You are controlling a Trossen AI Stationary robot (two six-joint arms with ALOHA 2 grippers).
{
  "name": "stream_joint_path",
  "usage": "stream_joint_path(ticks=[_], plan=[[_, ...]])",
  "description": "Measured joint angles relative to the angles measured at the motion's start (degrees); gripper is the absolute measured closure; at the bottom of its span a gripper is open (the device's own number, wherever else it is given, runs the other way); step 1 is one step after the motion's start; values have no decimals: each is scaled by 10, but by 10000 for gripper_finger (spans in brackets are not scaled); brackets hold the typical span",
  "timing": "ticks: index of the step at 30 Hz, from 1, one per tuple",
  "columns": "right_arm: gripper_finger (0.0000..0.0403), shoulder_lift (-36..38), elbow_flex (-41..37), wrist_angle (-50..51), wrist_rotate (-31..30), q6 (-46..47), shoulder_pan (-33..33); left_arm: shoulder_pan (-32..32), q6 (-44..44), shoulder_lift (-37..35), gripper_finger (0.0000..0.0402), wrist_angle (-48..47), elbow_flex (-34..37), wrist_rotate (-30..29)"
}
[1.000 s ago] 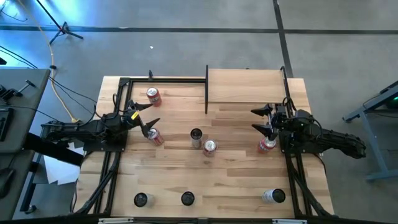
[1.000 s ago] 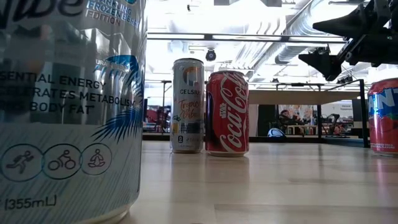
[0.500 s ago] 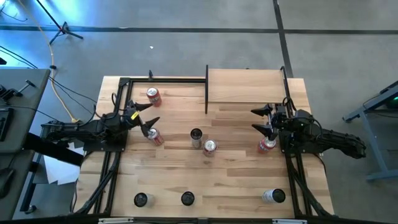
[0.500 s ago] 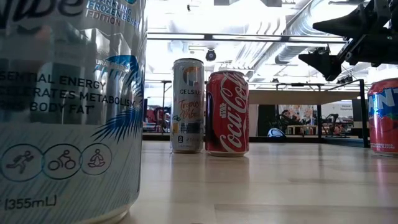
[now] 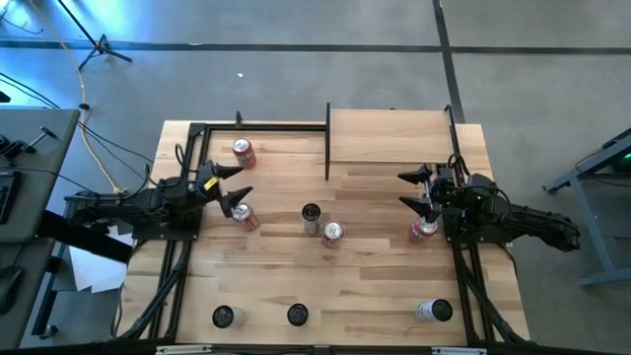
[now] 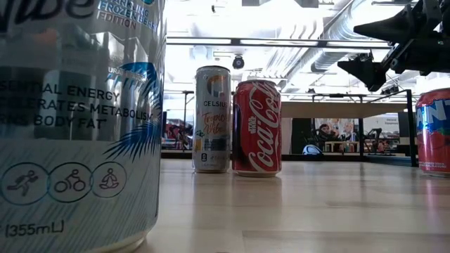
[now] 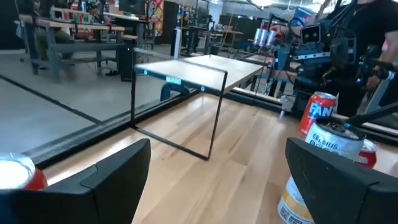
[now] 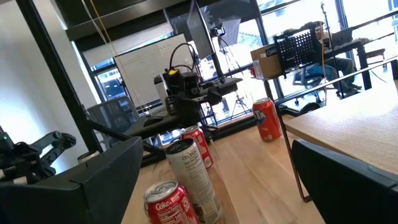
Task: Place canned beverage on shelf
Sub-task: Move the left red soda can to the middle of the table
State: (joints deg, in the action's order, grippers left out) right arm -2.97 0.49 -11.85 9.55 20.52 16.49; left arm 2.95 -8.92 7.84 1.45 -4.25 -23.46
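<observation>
Looking down from above, you see the shelf (image 5: 394,136) at the table's far edge, with the left gripper (image 5: 229,187) spread wide well to its left, a red can (image 5: 245,217) just beside it. Your right gripper (image 5: 417,190), also spread and empty, hangs just in front of the shelf, above another red can (image 5: 423,230). At table height, the Coca-Cola can (image 6: 256,128) stands before the shelf, seemingly touching a slim Celsius can (image 6: 212,119).
</observation>
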Motion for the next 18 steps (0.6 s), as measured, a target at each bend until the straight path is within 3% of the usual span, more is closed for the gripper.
stream_joint_path(ticks=[6, 13, 18], plan=[[4, 0, 0, 0, 0, 0, 0, 0, -42, 11, 51, -196, -135, -14], [4, 0, 0, 0, 0, 0, 0, 0, -214, 82, 51, -423, -259, -41], [4, 0, 0, 0, 0, 0, 0, 0, -286, 129, 51, -478, -292, -44]])
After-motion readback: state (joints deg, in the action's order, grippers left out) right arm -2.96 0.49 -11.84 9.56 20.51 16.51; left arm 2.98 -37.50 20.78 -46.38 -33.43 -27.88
